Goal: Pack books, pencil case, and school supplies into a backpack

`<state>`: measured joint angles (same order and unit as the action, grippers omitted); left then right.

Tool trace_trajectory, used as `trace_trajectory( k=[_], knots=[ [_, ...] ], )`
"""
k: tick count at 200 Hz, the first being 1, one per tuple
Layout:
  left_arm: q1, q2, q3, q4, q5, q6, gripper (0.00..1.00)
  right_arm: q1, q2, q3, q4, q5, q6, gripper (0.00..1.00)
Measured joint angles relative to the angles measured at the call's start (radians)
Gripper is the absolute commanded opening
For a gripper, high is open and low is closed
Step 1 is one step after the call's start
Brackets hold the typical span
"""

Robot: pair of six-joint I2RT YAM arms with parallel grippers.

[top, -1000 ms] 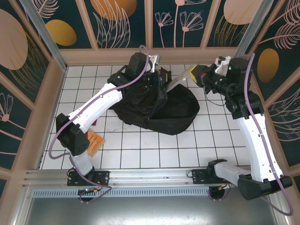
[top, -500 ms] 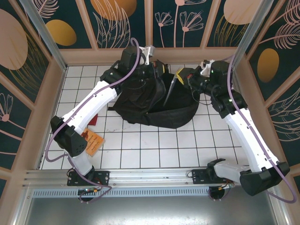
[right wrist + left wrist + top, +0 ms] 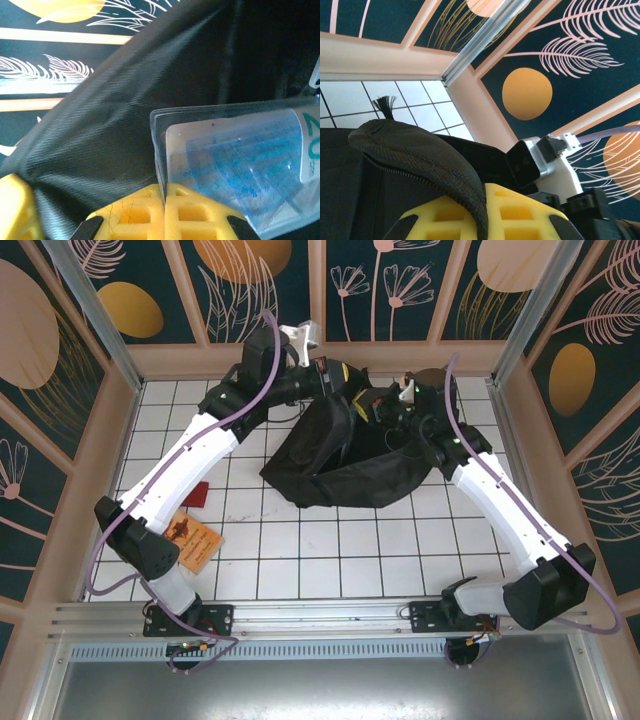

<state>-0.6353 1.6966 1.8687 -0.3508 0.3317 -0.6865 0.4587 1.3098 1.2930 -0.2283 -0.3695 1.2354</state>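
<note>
**Top external.** The backpack [image 3: 360, 470] lay slumped on the white tiled surface [image 3: 300, 560], toward the far wall, between the two arms. The left tool [image 3: 333, 375] was at its far upper edge, holding a peak of fabric up off the surface. The right tool [image 3: 385, 405] sat just beside it, at the pack's raised rim. I could not judge either tool's jaws from here. An orange booklet [image 3: 195, 540] lay well apart from the pack at the near left, partly under the left arm. A small dark red piece [image 3: 196, 494] lay on the tiles between the booklet and the pack.

**Left wrist.** The left tool [image 3: 482, 200] was closed. Its yellow fingers [image 3: 520, 212] pinched a black zippered edge of the backpack [image 3: 405, 145], which arched up and over them. A white-and-grey block of the other arm [image 3: 540, 162] was close by on the right.

**Right wrist.** The right tool [image 3: 164, 192] was closed, its jaws meeting on the corner of a clear packet [image 3: 235, 160] with blue-printed contents. The packet stuck out against the backpack's dark fabric [image 3: 115, 125]. I could not tell whether it was inside the opening.
</note>
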Motion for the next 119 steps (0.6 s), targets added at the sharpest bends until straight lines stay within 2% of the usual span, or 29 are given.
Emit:
trace_trajectory(
  k=[45,62,88,119],
  knots=[
    [0.005,-0.008,0.002,0.002,0.002,0.0,0.0,0.014,0.069,0.037,-0.095,0.032,-0.066,0.0],
    [0.005,-0.008,0.002,0.002,0.002,0.0,0.0,0.016,0.13,0.069,-0.141,0.039,-0.094,0.03],
    [0.005,-0.007,-0.003,0.003,0.01,-0.001,0.0,0.016,0.196,0.095,-0.193,0.045,-0.137,0.27],
    [0.007,0.001,-0.021,0.011,0.021,0.0,0.0,0.017,0.208,0.126,-0.251,0.082,-0.185,0.46]
  ],
)
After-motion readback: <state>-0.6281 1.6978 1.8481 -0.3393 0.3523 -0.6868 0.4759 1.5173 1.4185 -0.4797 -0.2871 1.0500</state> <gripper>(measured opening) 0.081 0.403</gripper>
